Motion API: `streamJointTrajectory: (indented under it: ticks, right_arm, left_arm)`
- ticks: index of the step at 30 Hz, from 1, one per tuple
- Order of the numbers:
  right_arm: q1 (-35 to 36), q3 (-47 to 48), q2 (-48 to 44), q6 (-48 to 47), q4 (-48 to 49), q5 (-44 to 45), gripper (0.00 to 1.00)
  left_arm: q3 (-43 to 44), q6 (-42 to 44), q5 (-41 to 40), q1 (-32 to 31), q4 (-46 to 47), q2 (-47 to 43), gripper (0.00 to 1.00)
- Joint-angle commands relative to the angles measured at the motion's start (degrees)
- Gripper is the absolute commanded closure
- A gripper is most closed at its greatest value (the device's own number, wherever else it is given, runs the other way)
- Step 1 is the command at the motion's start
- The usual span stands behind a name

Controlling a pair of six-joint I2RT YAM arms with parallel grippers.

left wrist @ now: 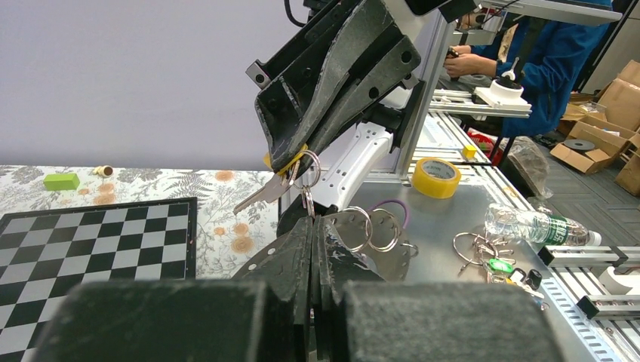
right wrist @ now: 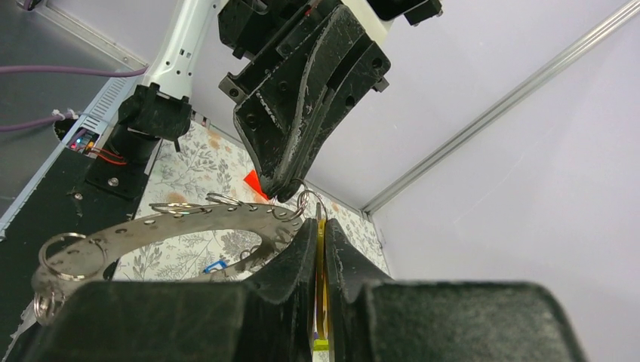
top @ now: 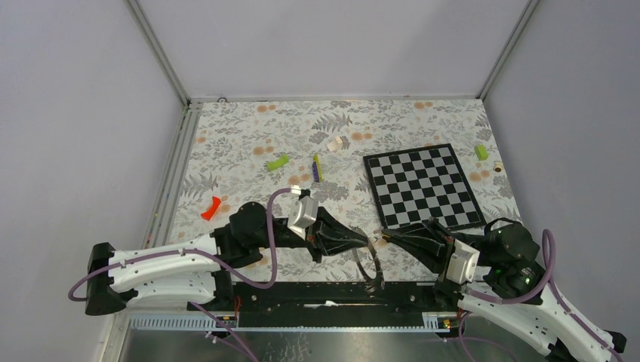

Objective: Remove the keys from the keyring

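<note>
Keyring (right wrist: 192,217): flat perforated silvery hoop; silvery key (left wrist: 260,194) yellow-tagged.

Top view: left arm (top: 151,268) lies low across the lower left of the frame, stretched toward the right. Right arm (top: 521,311) comes in from the lower right corner, reaching left. Both forearms run near level. Left gripper (top: 367,241) and right gripper (top: 387,236) meet tip to tip at lower centre, just beside each other.

Left wrist view: left fingers (left wrist: 294,256) pressed flat together at bottom centre. The right gripper hangs from upper centre, tips pointing down.

Right wrist view: right fingers (right wrist: 343,253) pinched to a thin slit.
</note>
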Motion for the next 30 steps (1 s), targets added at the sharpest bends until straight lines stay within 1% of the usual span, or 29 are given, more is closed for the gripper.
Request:
streamJointTrajectory:
  ticks: [1,9,17,22,30]
  right_arm:
    - [-0.1,0.5,-0.9,-1.2,0.5,2.3,1.00]
    - [-0.1,-1.1,-1.1,0.5,0.2,0.0,1.00]
    - [-0.2,-1.6,-0.7,2.6,-1.4,-2.4,1.00]
    - [-0.1,-2.6,0.2,4.0,-0.4,-4.1,1.00]
    - [-0.1,-3.7,0.7,4.2,0.9,-4.1,1.00]
  left_arm:
    - [1.2,0.5,0.1,-0.2,2.4,-2.3,1.00]
    - [-0.2,0.9,-1.6,-0.2,5.9,-3.4,1.00]
    - [-0.2,1.3,-1.8,-0.2,6.0,-3.5,1.00]
    - [-0.3,1.3,-1.8,-0.2,6.2,-3.4,1.00]
    - [-0.3,1.5,-1.8,-0.2,6.0,-3.5,1.00]
